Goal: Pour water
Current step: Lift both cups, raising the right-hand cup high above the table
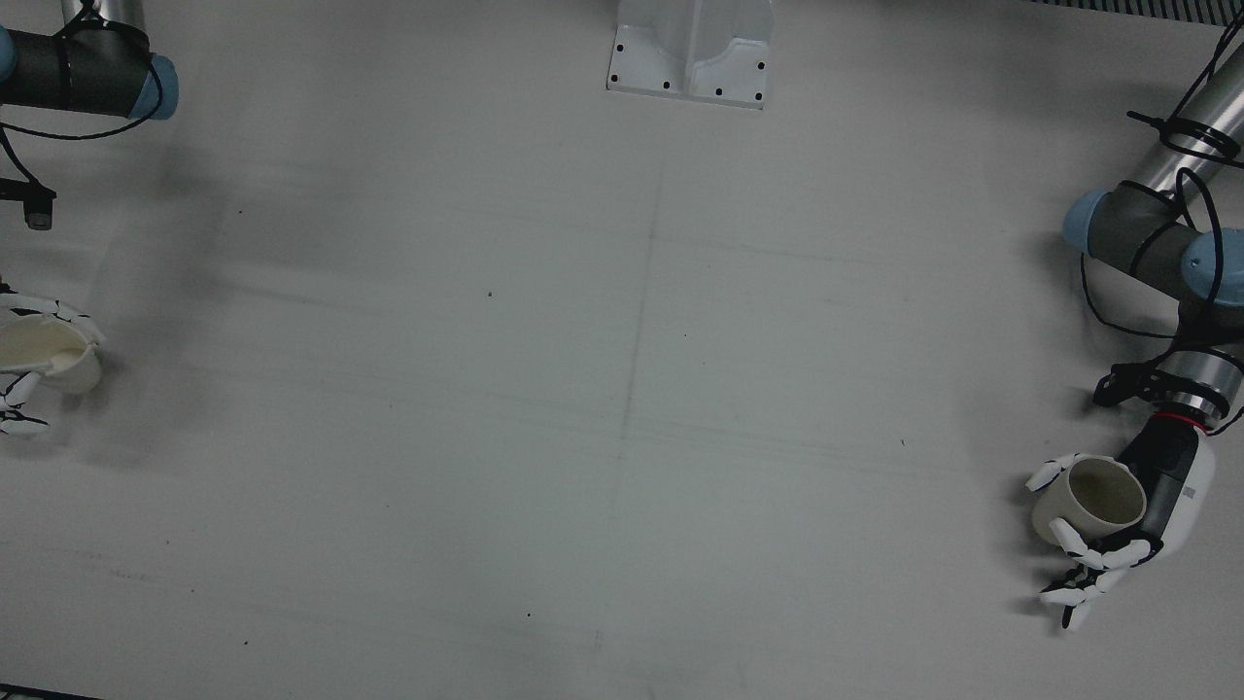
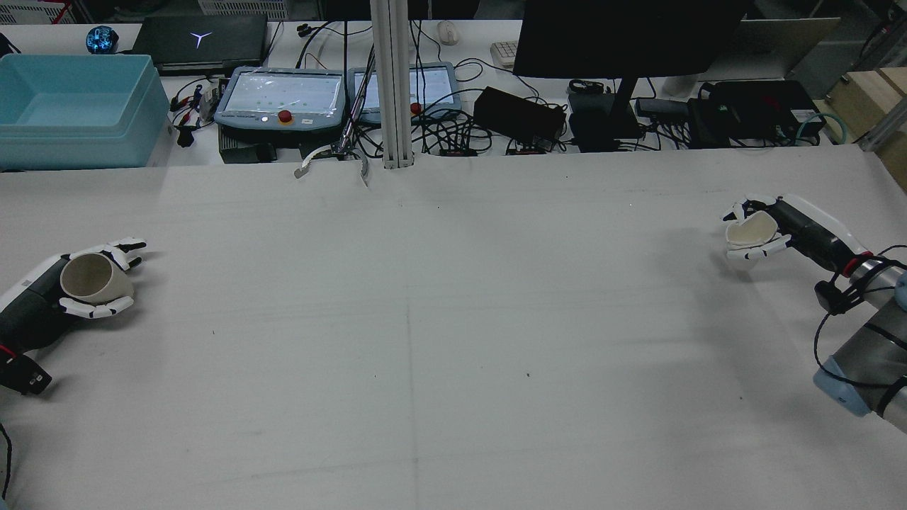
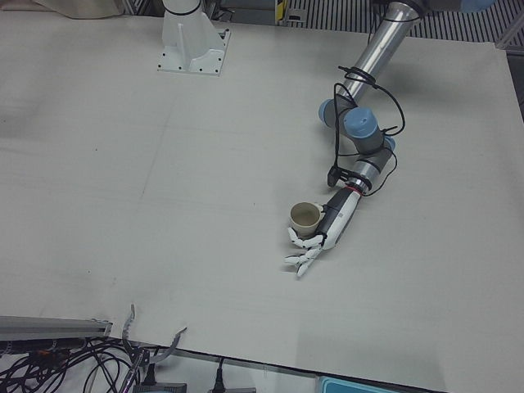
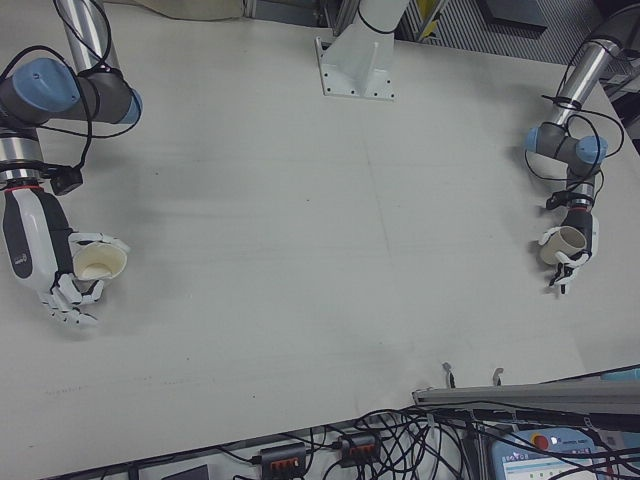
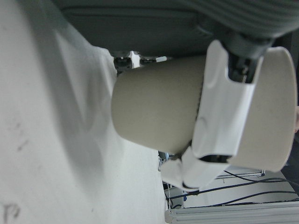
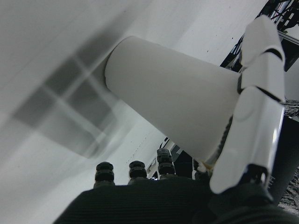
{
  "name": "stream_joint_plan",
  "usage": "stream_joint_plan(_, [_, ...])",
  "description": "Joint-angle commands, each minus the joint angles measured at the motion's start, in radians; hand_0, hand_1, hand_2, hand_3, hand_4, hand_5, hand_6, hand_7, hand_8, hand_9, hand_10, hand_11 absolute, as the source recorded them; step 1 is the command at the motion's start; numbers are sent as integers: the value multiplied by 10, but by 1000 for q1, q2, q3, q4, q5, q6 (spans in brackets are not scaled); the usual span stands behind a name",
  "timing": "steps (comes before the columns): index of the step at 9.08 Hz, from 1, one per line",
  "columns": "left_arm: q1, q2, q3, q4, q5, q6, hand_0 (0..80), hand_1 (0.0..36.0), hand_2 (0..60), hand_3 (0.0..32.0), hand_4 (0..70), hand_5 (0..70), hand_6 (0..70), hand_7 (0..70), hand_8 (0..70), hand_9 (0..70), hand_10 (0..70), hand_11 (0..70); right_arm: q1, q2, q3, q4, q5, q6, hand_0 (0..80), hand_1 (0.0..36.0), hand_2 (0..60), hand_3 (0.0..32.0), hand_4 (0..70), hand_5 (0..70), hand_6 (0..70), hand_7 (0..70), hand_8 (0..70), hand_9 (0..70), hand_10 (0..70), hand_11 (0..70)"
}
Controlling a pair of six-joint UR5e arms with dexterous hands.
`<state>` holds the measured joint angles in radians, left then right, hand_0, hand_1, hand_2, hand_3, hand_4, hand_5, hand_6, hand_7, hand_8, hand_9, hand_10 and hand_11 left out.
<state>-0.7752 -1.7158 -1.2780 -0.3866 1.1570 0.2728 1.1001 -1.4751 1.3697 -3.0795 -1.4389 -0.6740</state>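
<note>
Holding a cup in each hand, we start wide apart: the left hand grips the beige cup near the table's left edge, the right hand grips the white cup near its right edge. We should bring both toward the middle, level, before tilting.

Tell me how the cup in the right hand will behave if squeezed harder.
The white cup in the right hand looks thin-walled, probably paper, so it may crumple. Its smooth tapered side could slip downward. It is tilted, so any contents might spill.
</note>
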Motion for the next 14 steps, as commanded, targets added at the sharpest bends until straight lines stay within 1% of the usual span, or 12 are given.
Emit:
stream_joint_plan(1, [4, 10, 8, -15, -10, -1, 637, 360, 600, 0, 700, 700, 146, 255, 58, 61, 86, 145, 7, -13, 83, -44, 38, -16, 730, 328, 428, 0, 256, 700, 407, 601, 321, 445, 282, 433])
stream_joint_plan(2, [4, 12, 6, -15, -8, -3, 646, 360, 600, 0, 700, 700, 146, 255, 59, 61, 86, 146, 14, -14, 106, -63, 40, -15, 777, 338, 446, 0, 270, 700, 434, 613, 342, 466, 302, 460])
stream_joint_plan(3, [5, 10, -3, -12, -8, -4, 653, 360, 600, 0, 700, 700, 147, 256, 58, 60, 86, 146, 32, -28, 149, -91, 40, -6, 781, 340, 446, 0, 264, 700, 428, 604, 337, 459, 297, 454])
stream_joint_plan(4, [5, 8, -29, 0, -3, -6, 692, 360, 600, 0, 700, 700, 149, 258, 59, 61, 84, 144, 76, -36, 222, -122, 38, -1, 753, 339, 446, 0, 243, 700, 404, 570, 320, 438, 283, 436])
stream_joint_plan(5, [8, 1, -84, 58, 3, -4, 766, 360, 600, 0, 700, 700, 155, 268, 60, 62, 84, 146, 110, -31, 283, -172, 34, 32, 720, 336, 460, 0, 244, 700, 406, 566, 321, 438, 277, 427])
stream_joint_plan(6, [16, -19, -145, 127, 10, 2, 800, 360, 600, 0, 700, 700, 165, 277, 62, 63, 81, 144, 139, -18, 346, -221, 31, 77, 712, 334, 470, 0, 265, 700, 420, 574, 324, 440, 274, 423])
stream_joint_plan(7, [86, -48, -208, 220, 12, -3, 800, 360, 600, 0, 700, 700, 170, 280, 64, 65, 83, 147, 179, 28, 420, -279, 35, 92, 716, 335, 486, 0, 285, 700, 438, 587, 329, 444, 274, 422])
stream_joint_plan(9, [143, -172, -279, 407, 39, -1, 800, 360, 600, 0, 700, 700, 184, 289, 70, 70, 82, 147, 224, 157, 495, -408, 37, 94, 800, 359, 529, 0, 318, 700, 488, 644, 340, 457, 279, 430])
stream_joint_plan(11, [154, -336, -323, 620, 184, -1, 800, 360, 600, 0, 700, 700, 190, 292, 67, 64, 78, 142, 236, 264, 509, -444, 40, 96, 800, 360, 599, 0, 358, 700, 535, 700, 358, 481, 316, 479])
stream_joint_plan(12, [154, -410, -322, 693, 251, -1, 800, 360, 600, 0, 700, 700, 194, 292, 67, 62, 77, 142, 225, 336, 517, -493, 61, 88, 800, 360, 600, 0, 378, 700, 555, 700, 365, 490, 323, 489])
stream_joint_plan(13, [154, -466, -314, 742, 292, -1, 800, 360, 600, 0, 700, 700, 198, 293, 68, 61, 78, 145, 184, 390, 517, -511, 86, 65, 800, 360, 600, 0, 406, 700, 586, 700, 381, 512, 319, 487])
stream_joint_plan(14, [154, -494, -310, 767, 297, -3, 800, 360, 600, 0, 700, 700, 212, 302, 74, 66, 80, 150, 135, 444, 517, -515, 97, -3, 800, 360, 600, 0, 399, 700, 596, 700, 386, 519, 323, 493])
